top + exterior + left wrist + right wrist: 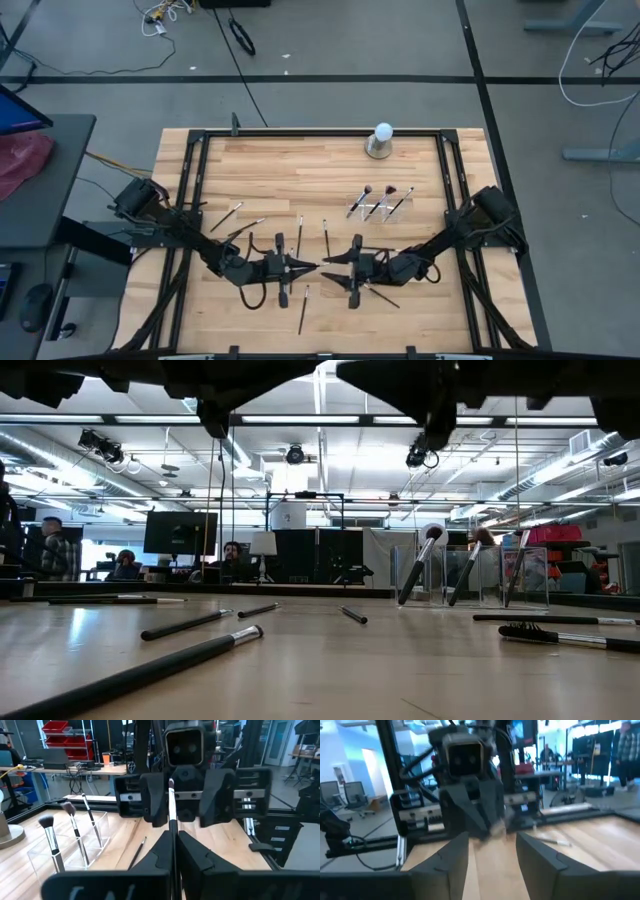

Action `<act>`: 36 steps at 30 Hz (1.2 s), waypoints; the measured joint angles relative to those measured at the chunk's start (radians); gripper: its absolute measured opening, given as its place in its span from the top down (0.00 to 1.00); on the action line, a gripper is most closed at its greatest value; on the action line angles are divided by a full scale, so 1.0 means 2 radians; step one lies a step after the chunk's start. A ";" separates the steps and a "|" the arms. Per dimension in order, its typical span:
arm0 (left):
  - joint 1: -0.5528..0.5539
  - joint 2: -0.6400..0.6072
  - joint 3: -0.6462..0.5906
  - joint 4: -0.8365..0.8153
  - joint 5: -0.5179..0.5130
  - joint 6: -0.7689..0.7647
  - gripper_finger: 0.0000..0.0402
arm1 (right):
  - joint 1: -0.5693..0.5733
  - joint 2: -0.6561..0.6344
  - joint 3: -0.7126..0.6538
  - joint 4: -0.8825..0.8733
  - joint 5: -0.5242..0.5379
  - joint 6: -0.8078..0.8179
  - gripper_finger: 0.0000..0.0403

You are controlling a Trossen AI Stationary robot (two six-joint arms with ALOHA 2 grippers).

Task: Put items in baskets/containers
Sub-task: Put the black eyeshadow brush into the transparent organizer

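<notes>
My left gripper [306, 267] is near the table's middle front, shut on a thin dark brush [172, 815] that points at my right gripper [334, 261]. The right gripper faces it, open, with its fingers [156, 802] standing on either side of the brush's free end. The clear holder [378, 206] stands toward the far right with three brushes leaning in it, also seen in the left wrist view [80, 837] and the low view [470, 575]. Several loose brushes [299, 232] lie flat on the wood. My left gripper pinches the brush's shaft [173, 836] between its two fingers, coming level from the table's left. The brush runs along the fingers and sticks out past them toward the right arm. It is lifted clear of the table.
A white ball on a grey round base [381, 140] stands at the far edge. Loose brushes [228, 214] lie left of the grippers and near the front [303, 308], [381, 294]. Black frame rails [196, 180] run along the table's sides. People sit in the room beyond [231, 558].
</notes>
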 joint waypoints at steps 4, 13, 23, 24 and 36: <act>0.000 0.000 0.000 -0.001 0.000 -0.002 0.96 | 0.000 0.000 0.013 -0.002 0.000 -0.020 0.59; 0.000 0.000 0.000 -0.003 0.001 -0.004 0.96 | -0.001 0.001 0.012 -0.006 0.001 -0.013 0.83; 0.001 0.000 0.000 -0.023 -0.003 -0.015 0.80 | 0.011 -0.026 0.010 -0.054 0.054 -0.011 0.97; 0.001 0.000 0.000 -0.027 -0.003 -0.018 0.75 | 0.015 -0.037 0.010 -0.080 0.069 -0.011 0.98; 0.020 0.004 0.000 -0.099 0.001 -0.098 0.39 | 0.055 -0.371 0.009 -0.796 0.169 0.331 0.98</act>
